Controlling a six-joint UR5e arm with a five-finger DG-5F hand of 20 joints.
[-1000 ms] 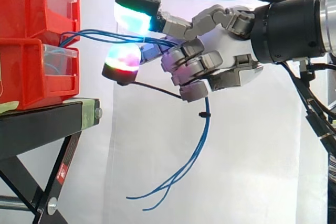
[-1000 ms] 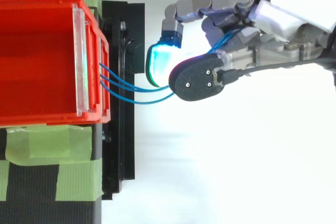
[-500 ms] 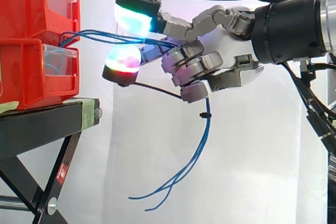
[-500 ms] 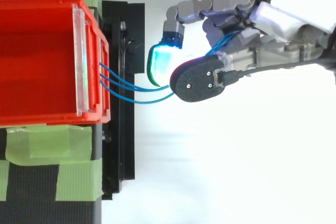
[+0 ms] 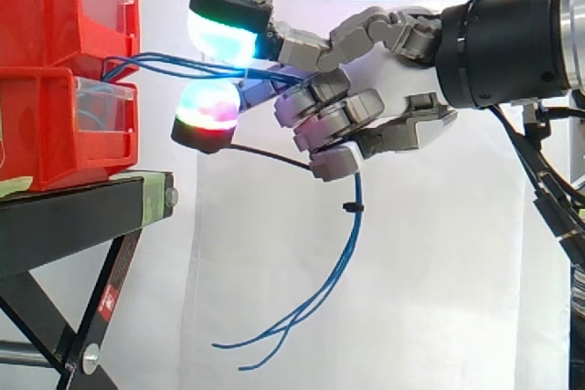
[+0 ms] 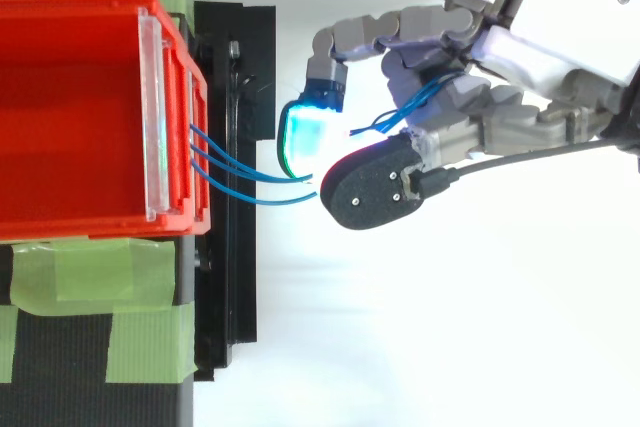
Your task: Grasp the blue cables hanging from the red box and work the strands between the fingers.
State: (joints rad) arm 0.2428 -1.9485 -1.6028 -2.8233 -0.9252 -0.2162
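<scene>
Thin blue cables (image 5: 174, 64) run out of the red box (image 5: 64, 61) on the left and pass between the glowing fingertips (image 5: 219, 34) of my hand (image 5: 384, 89). The strands go through the curled fingers and hang down below the palm, their loose ends (image 5: 274, 340) curling in mid-air. From above, the blue cables (image 6: 235, 172) leave the front of the red box (image 6: 80, 117) and disappear under the fingertips (image 6: 305, 132); a loop of cable (image 6: 410, 107) shows among the fingers of my hand (image 6: 500, 67). The hand is shut on the cables.
Two red bins stack on a black stand (image 5: 82, 216) with green tape (image 6: 90, 277) on its top. A small black cable tie (image 5: 349, 207) binds the hanging strands. A white curtain lies behind, with open space below and right of the stand.
The hand has shifted slightly left toward the box and turned a little. The fingertips sit closer to the bin, and the hanging cable ends have swung left.
</scene>
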